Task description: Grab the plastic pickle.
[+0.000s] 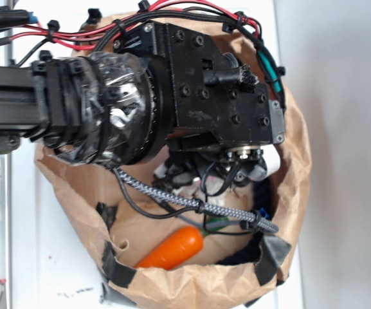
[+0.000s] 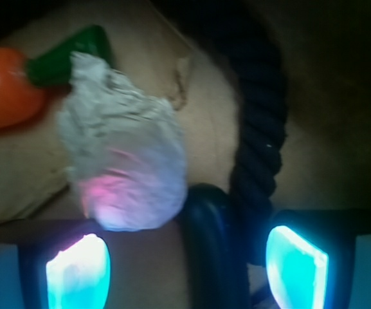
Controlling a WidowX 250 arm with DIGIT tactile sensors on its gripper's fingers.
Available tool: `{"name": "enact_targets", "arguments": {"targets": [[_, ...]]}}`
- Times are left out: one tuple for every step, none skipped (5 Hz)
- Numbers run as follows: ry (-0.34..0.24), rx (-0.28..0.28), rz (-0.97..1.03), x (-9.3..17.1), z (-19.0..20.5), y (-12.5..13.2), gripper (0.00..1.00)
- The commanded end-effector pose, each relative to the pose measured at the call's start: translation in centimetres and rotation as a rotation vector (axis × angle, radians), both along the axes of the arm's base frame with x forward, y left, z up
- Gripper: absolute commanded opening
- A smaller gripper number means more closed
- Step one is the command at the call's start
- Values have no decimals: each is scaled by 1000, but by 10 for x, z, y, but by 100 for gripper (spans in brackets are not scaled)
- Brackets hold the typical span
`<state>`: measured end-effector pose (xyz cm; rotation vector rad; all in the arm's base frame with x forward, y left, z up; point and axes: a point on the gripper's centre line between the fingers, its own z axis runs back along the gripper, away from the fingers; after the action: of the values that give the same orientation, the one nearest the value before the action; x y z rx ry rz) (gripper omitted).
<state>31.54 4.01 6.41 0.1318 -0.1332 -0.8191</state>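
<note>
While the arm is blocking the paper bag [image 1: 288, 193], the hand [image 2: 188, 264] is hanging open, gripping nothing.
Only the wrist view is showing the plastic pickle [image 2: 208, 244] lying between its fingers.

Black screw-studded arm [image 1: 191, 84], clear plastic wrap, red and black cables, glowing cyan gripper [image 2: 188, 264] pads

A robot test bench — aluminium rail [image 1: 5, 103], bare white surface [image 1: 346, 129], toy-filled paper bag [image 1: 191, 283].
</note>
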Motion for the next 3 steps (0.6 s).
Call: {"name": "enact_targets", "arguments": {"targets": [[3,14,-19,-15,-3,6,100],[28,39,0,-20,-13,11,100],[68,53,23,-27,-28,15,100]]}}
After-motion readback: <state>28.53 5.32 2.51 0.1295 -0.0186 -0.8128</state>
